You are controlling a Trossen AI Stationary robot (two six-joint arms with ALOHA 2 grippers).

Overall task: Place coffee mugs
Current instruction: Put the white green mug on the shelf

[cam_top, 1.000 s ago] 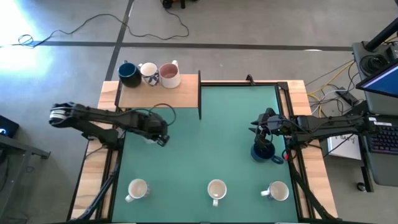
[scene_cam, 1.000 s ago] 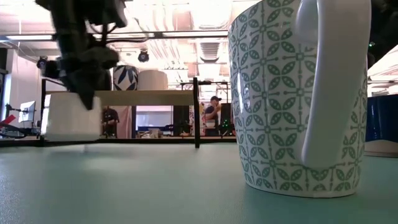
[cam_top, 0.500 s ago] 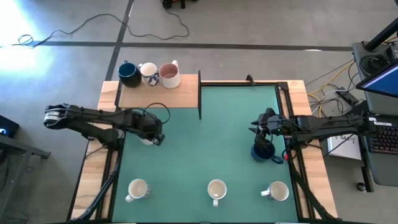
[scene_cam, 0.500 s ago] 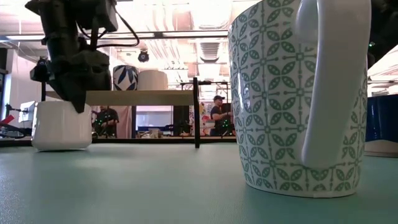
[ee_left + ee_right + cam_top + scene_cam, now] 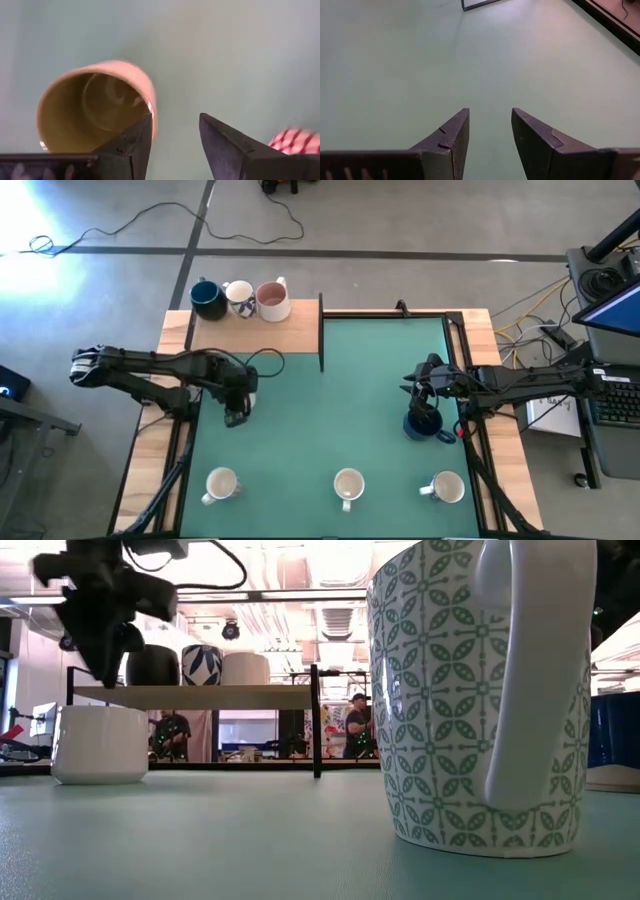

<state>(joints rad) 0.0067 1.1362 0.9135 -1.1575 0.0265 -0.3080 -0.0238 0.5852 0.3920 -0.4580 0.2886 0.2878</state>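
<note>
Mug under left gripper: a mug with an olive-green inside (image 5: 92,112) stands upright on the green table mat (image 5: 330,420), near the mat's left edge; from table height it shows as a white mug at the far left.
Relation to left gripper: the left gripper (image 5: 237,412) hangs just above this mug; from the wrist, one finger (image 5: 134,145) lies over the rim and the other is outside it, neither visibly pressing the wall.
Left gripper state: jaws parted, nothing held.
Front-row mugs: three pale mugs stand along the near edge, at left (image 5: 221,483), centre (image 5: 348,484) and right (image 5: 446,487); the centre one, with a green leaf pattern (image 5: 480,690), fills the low view.
Dark blue mug by right gripper: it (image 5: 424,426) stands near the mat's right edge.
Right gripper: it (image 5: 424,396) hovers over or just behind that mug's rim, jaws apart and empty.
Shelf mugs: a dark blue (image 5: 207,299), a patterned white (image 5: 239,298) and a pink-inside mug (image 5: 272,300) stand in a row on the wooden shelf (image 5: 255,335) behind the mat's left corner.
</note>
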